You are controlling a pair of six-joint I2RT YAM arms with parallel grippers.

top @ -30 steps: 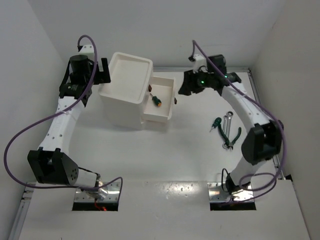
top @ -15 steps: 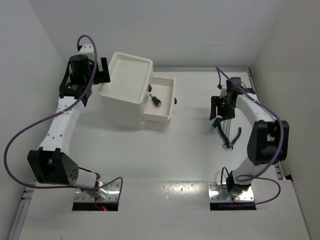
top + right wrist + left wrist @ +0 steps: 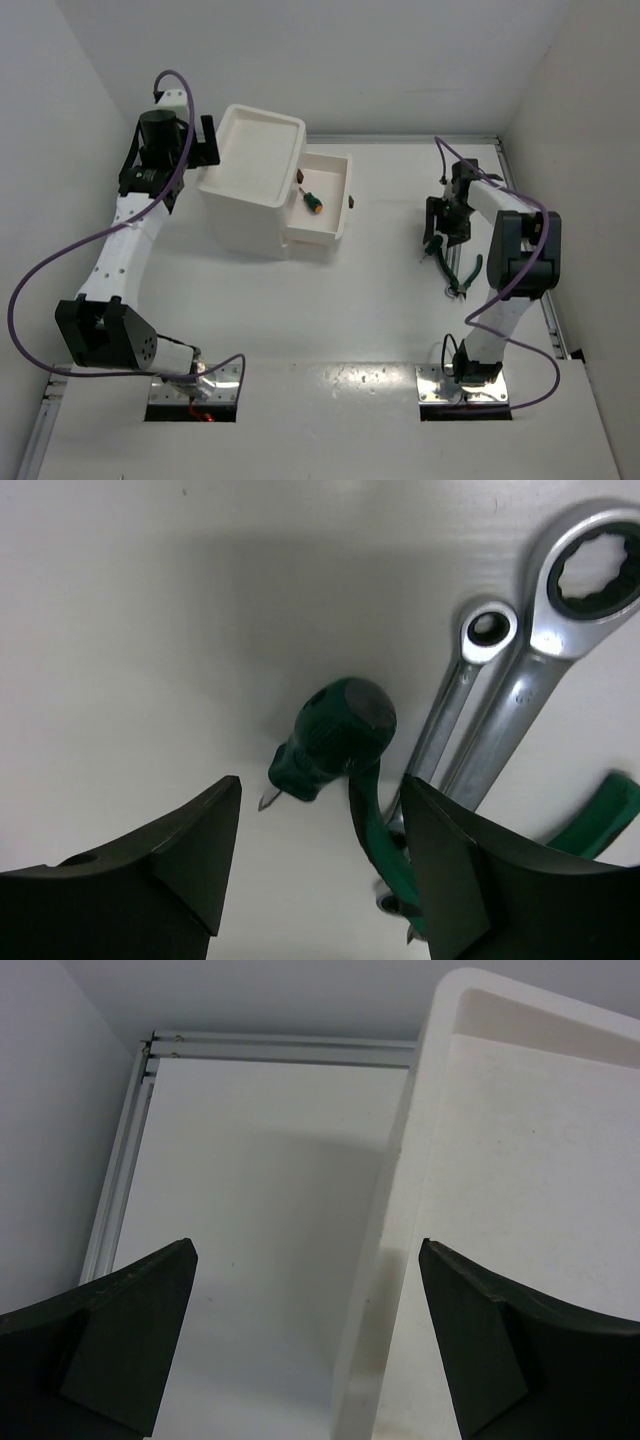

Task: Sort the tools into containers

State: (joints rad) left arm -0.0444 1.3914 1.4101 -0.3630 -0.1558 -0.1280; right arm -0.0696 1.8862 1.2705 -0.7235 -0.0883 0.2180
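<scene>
The white drawer unit [image 3: 250, 185] stands at the back left, a lower drawer [image 3: 325, 205] pulled out to the right. A small yellow-ended tool [image 3: 313, 201] lies in the drawer. My left gripper [image 3: 207, 141] is open at the unit's back left corner, its jaws near the unit's top edge [image 3: 400, 1160] and empty [image 3: 308, 1247]. My right gripper [image 3: 441, 228] hangs open low over the remaining tools. Below its jaws [image 3: 322, 782] lies a stubby green screwdriver [image 3: 335, 735]. Next to it are two silver wrenches [image 3: 530, 680] and green-handled pliers [image 3: 375, 830], untouched.
The pliers [image 3: 462, 275] stretch toward the near side from the right gripper. Two brown drawer handles [image 3: 352, 200] show on the unit's right side. A metal rail [image 3: 525, 215] borders the table on the right, close to the right arm. White walls enclose the table.
My right arm swung from beside the open drawer to the right and came down over the tools, its jaws a little wider. The left arm stayed put.
</scene>
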